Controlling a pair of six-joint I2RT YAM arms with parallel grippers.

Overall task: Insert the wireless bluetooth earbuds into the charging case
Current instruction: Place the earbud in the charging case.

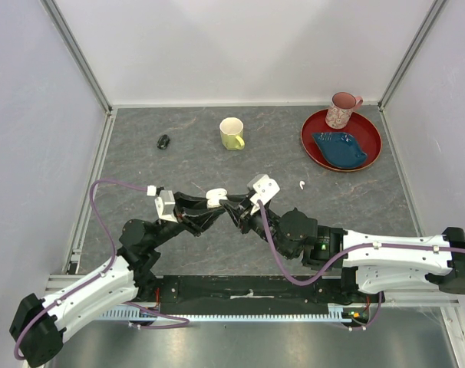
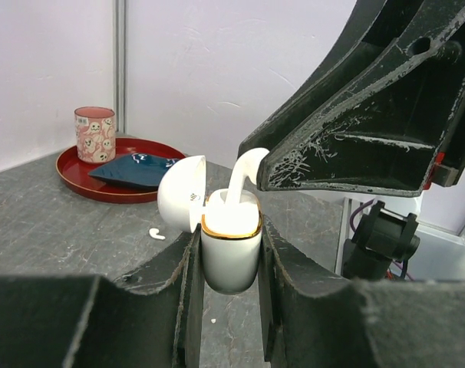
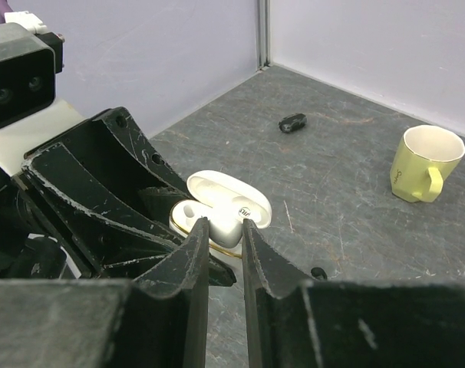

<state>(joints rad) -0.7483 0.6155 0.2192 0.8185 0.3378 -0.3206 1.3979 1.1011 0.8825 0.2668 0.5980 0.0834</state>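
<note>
A: Starting with the edges. Looking at a grey stone-patterned surface (image 1: 186,165), boxed in by pale walls (image 1: 240,46) at the back and on both sides, with metal rails (image 1: 79,55) running up the far corners.

B: Agreed. Seeing a bare grey stretch between the claws and the back wall, broken by a yellow mug (image 1: 232,133) near the middle and a small black lump (image 1: 163,141) well to its left. Too small to identify.

A: Finding less room in the far right corner. Noting a red plate (image 1: 364,126) close by the right wall, carrying a blue dish (image 1: 338,149) and a pink patterned cup (image 1: 341,111) at its rear rim.

B: Now the middle. Seeing the left claw (image 2: 229,238) clamped on both flanks of the white charging case (image 2: 231,264), held upright, lid swung open on the side facing the plate.

A: Seeing the right claw (image 3: 225,230) meeting it tip to tip from the opposite side, pinched on a white earbud (image 2: 244,172). Upper end in the claw tips, lower end down in the case mouth.

B: Also spotting a second white earbud (image 1: 301,184) lying loose on the surface, right of the claws, between them and the plate, touching neither.
</note>
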